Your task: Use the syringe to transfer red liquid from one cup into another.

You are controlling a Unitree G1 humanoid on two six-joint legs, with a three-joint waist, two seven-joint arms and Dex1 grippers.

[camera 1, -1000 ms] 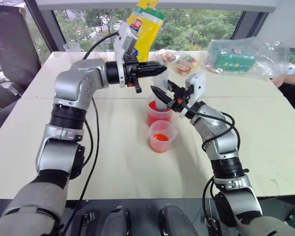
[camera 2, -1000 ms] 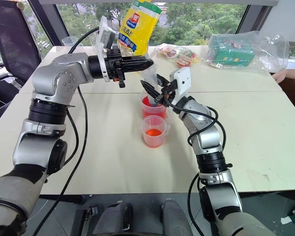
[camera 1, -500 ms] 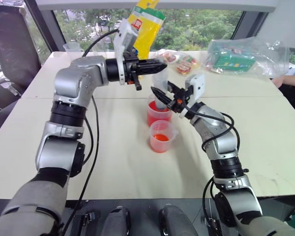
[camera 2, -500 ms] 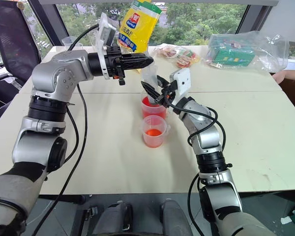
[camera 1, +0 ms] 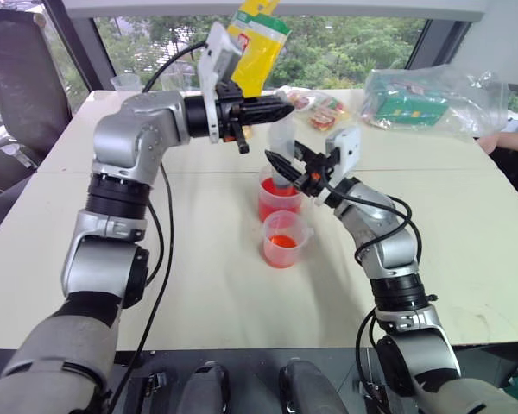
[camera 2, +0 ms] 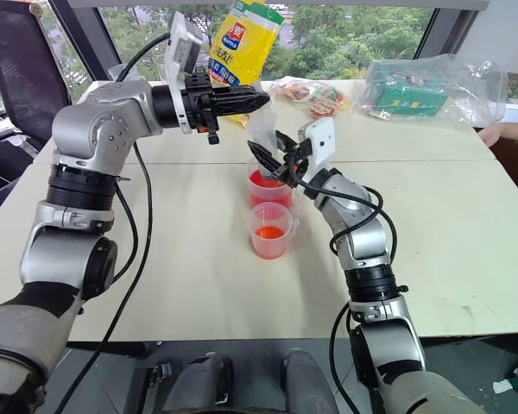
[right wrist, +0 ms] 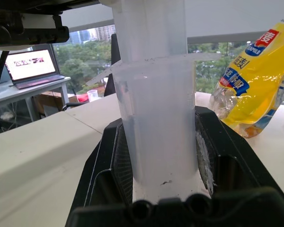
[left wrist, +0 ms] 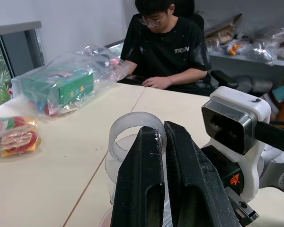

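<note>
1. At centre frame, above a pale surface (camera 1: 198, 259), the right hand (camera 1: 285, 168) clamps the clear barrel of the syringe (camera 1: 282, 151), held upright with its lower end inside the taller cup (camera 1: 278, 200).
2. The left hand (camera 1: 281, 110), reaching in from the upper left, has its fingers (left wrist: 142, 189) pressed together at the top of the syringe, right at the plunger's ring (whether it actually pinches the ring is unclear).
3. Red liquid (camera 1: 276, 207) fills the lower part of the taller cup; the shorter cup (camera 1: 284, 239), just in front of it, holds a shallower red pool.
4. At the frame's top, a yellow bag (camera 1: 257, 47) stands near wrapped packets (camera 1: 419, 99); a seated person (left wrist: 165, 47) waits at the table's right side.
</note>
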